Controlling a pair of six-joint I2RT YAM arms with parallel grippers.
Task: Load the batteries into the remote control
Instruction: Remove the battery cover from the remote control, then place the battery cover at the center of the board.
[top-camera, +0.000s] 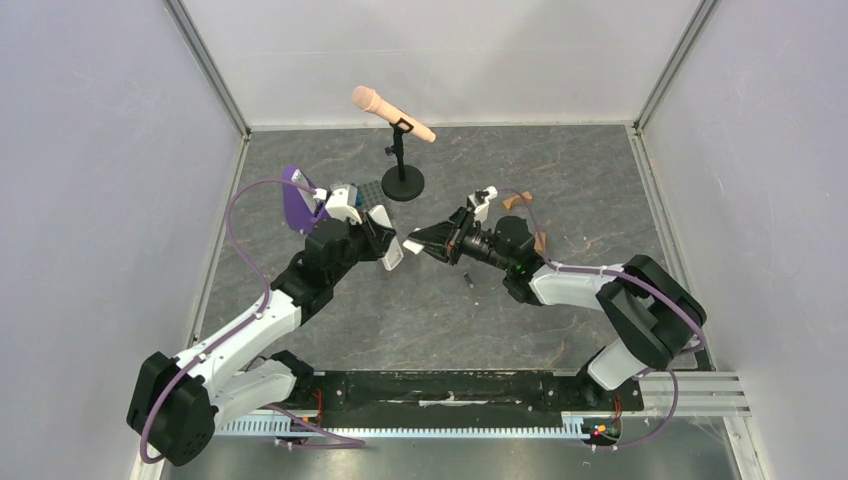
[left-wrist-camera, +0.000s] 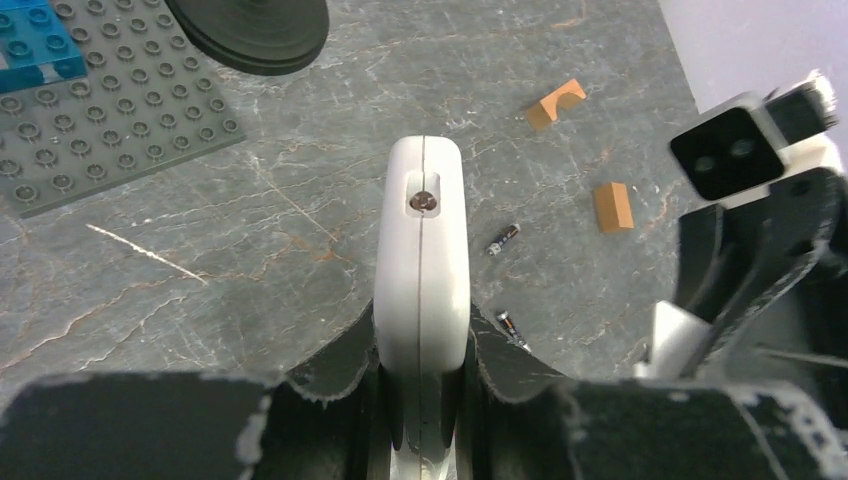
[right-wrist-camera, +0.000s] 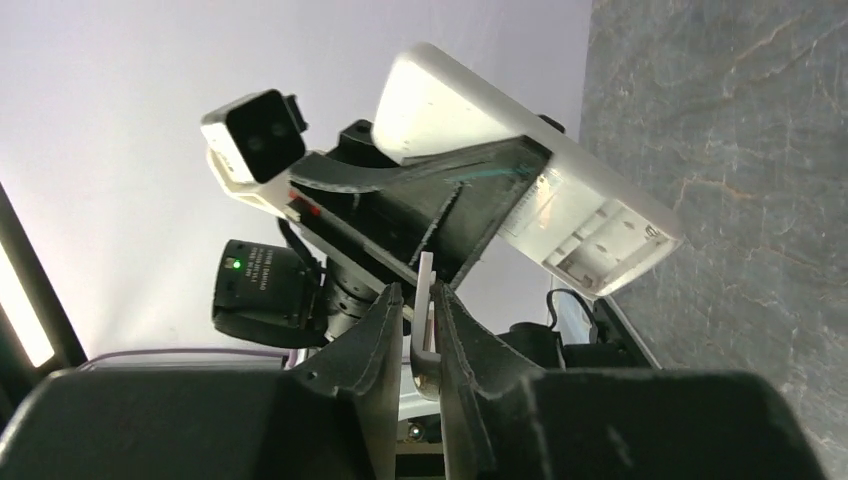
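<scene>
My left gripper (top-camera: 385, 243) is shut on the white remote control (left-wrist-camera: 422, 240) and holds it above the table, edge-on in the left wrist view. In the right wrist view the remote (right-wrist-camera: 450, 100) shows its back with the empty battery bay (right-wrist-camera: 600, 240) open. My right gripper (right-wrist-camera: 420, 295) is shut on a thin white cover plate (right-wrist-camera: 426, 285), just right of the remote in the top view (top-camera: 425, 243). Two small dark batteries (left-wrist-camera: 503, 239) (left-wrist-camera: 512, 328) lie on the table below the remote. One battery shows in the top view (top-camera: 467, 277).
Two tan wooden blocks (left-wrist-camera: 556, 103) (left-wrist-camera: 613, 207) lie beyond the batteries. A microphone stand (top-camera: 403, 183) is at the back centre. A grey studded plate (left-wrist-camera: 100, 110) with a blue brick (left-wrist-camera: 35, 45) and a purple stand (top-camera: 298, 195) sits at the back left.
</scene>
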